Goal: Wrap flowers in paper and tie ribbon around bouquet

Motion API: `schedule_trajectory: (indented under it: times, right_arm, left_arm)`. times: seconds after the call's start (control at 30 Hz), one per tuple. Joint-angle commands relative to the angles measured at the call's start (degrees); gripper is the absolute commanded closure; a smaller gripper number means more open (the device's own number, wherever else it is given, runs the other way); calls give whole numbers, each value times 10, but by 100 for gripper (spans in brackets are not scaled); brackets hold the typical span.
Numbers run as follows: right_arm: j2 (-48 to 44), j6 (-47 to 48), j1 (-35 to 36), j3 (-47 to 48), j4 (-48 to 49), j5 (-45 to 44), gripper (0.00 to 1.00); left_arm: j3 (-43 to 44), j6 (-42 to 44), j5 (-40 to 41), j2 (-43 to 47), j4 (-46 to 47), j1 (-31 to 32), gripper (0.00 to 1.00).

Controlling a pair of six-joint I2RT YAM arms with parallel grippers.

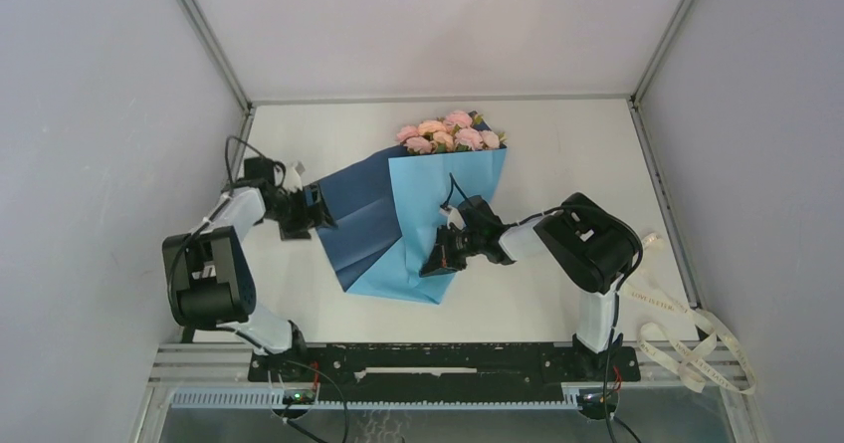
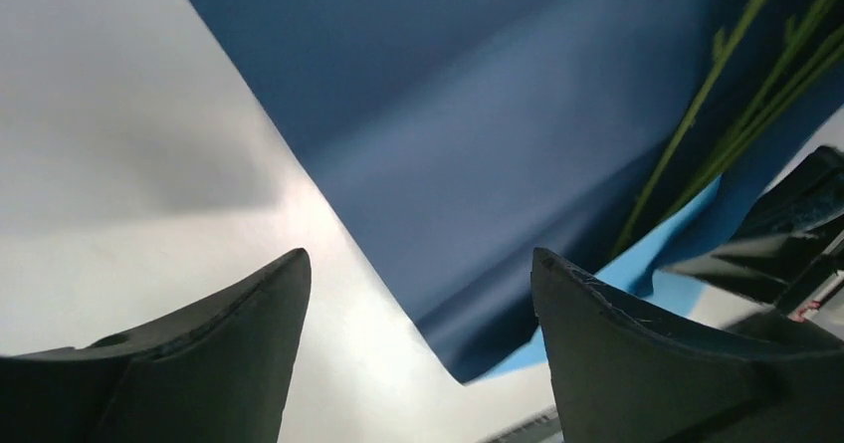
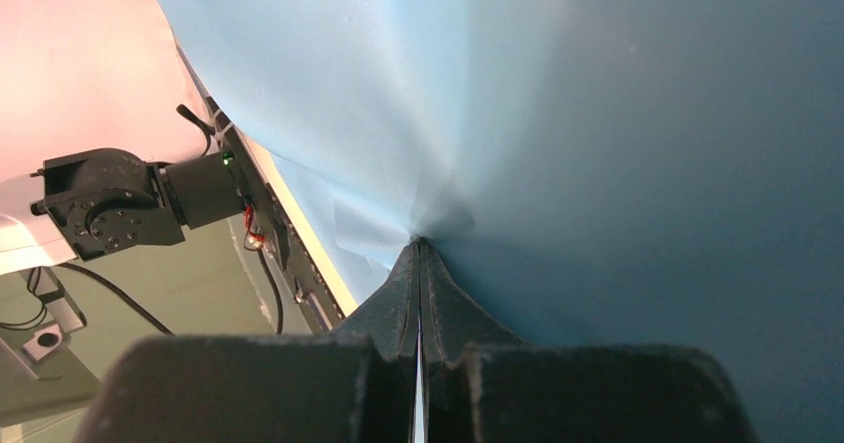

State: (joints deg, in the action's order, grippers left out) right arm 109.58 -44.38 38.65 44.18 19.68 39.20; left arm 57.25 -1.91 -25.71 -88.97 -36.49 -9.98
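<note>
The paper (image 1: 363, 209) lies across the middle of the table, navy face up on the left. Its light-blue flap (image 1: 443, 179) is folded over the flowers (image 1: 450, 132), whose pink blooms stick out at the far end. My left gripper (image 1: 320, 209) stands open at the navy sheet's left edge. In the left wrist view the navy paper (image 2: 478, 114) lies just ahead of my left gripper (image 2: 418, 264), nothing between its fingers, and green stems (image 2: 713, 73) show at the upper right. My right gripper (image 1: 436, 262) is shut, its tips (image 3: 418, 242) pressing into the light-blue paper (image 3: 597, 114). The ribbon (image 1: 687, 333) lies loose at the near right.
Grey walls enclose the white table (image 1: 557, 154) on the left, back and right. A black rail (image 1: 428, 358) with both arm bases runs along the near edge. The ribbon's loops reach the right wall.
</note>
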Motion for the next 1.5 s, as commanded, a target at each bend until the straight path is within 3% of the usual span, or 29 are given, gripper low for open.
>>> schedule_trajectory:
  times: [0.0, 0.2, 0.33, 0.5, 0.8, 0.97, 1.13, 1.3, 1.47]
  right_arm:
    - [-9, 21, 1, -7, -35, -65, 100]
    - [-15, 24, 5, 12, -60, -75, 100]
    - [-16, 25, 7, 31, -72, -74, 100]
    - [-16, 27, 7, 49, -88, -73, 100]
    - [-14, 41, 5, 50, -111, -77, 100]
    - [-10, 38, 5, 50, -102, -73, 100]
    - [-9, 44, 6, 49, -106, -73, 100]
    - [-8, 49, 6, 49, -106, -73, 100]
    - [-4, 52, 6, 50, -106, -71, 100]
  left_arm:
    - [-84, -137, -44, 5, 38, 8, 13]
    - [-116, -182, -3, -39, 67, 9, 11]
    - [-124, -199, -66, -74, 110, 14, 7]
    - [-105, -194, -129, -128, 126, 25, 11]
    - [-139, -188, -207, -13, 210, 45, 21]
    - [-160, -197, -277, 43, 270, 67, 22]
    - [-182, -218, -295, 102, 334, 94, 22]
    - [-197, -232, -301, 118, 323, 117, 21]
    - [-190, -241, -290, 59, 263, 102, 18]
